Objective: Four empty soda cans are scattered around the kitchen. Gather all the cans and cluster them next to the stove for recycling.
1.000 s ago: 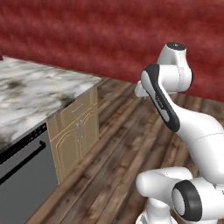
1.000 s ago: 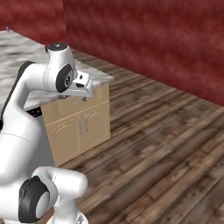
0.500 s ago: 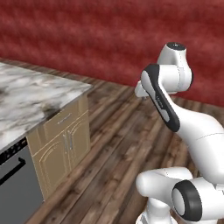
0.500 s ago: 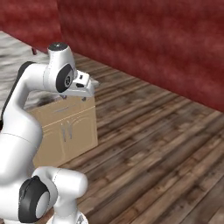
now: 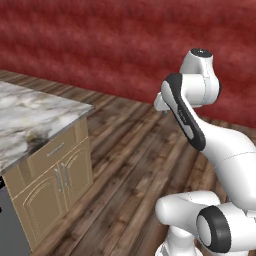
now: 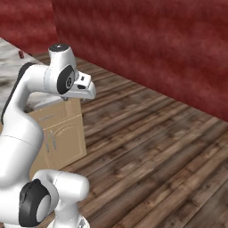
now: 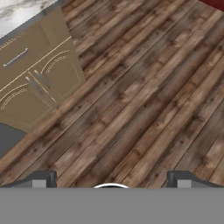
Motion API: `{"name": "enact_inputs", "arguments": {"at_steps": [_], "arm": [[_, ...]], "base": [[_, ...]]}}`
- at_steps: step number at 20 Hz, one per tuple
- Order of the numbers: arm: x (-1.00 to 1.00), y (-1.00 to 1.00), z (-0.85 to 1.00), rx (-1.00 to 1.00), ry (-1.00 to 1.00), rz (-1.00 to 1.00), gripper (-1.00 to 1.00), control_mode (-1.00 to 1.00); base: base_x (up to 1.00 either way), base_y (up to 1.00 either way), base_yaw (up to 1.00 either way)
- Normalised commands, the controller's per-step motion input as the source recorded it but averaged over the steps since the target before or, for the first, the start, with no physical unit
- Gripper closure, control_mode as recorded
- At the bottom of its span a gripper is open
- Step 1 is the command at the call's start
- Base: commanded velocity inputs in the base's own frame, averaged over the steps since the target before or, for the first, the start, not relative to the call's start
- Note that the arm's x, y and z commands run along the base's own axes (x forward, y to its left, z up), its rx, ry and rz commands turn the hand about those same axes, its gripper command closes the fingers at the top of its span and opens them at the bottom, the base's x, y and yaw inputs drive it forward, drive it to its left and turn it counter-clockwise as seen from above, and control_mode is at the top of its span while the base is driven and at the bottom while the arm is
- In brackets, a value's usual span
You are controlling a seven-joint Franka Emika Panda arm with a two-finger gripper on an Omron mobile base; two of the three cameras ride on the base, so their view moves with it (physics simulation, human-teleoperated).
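A: What is seen in the left base view, and how many of each?

B: One white arm point(image 5: 190, 115) is seen on the right. One counter point(image 5: 30, 115) with a stone top is seen on the left. Under it, one drawer point(image 5: 57, 148) and two cabinet doors point(image 5: 75, 172) are counted. One grey panel point(image 5: 10, 225) is cut off by the bottom left corner, so it cannot be named. A wooden floor point(image 5: 130, 165) and a red wall point(image 5: 100, 45) are seen too.

A: And in the right base view?

B: Much of the counter is hidden by the arm. One tiny red thing point(image 6: 21, 54) is seen far back on the counter, near the wall. It may be a soda can, but it is too small for that to be told.

A: What is shown in the hand view?

B: The end effector point(image 7: 113, 180) is held over the bare floor. Its two fingertips point(image 7: 43, 179) are spread wide apart, and nothing is gripped between them. One drawer and two doors are counted again at the top left. Only a thin strip of the counter top is seen, cut off by the top edge.
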Motion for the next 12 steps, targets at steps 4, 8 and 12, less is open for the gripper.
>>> {"name": "enact_inputs", "arguments": {"at_steps": [4,8,12], "arm": [[0.00,0.00,0.00,0.00,0.00,0.00,-1.00,1.00],[0.00,0.00,0.00,0.00,0.00,0.00,-1.00,1.00],[0.00,0.00,0.00,0.00,0.00,0.00,-1.00,1.00]], "base": [[0.62,-0.27,0.00],[0.62,-0.27,0.00],[0.64,-0.27,0.00]]}}
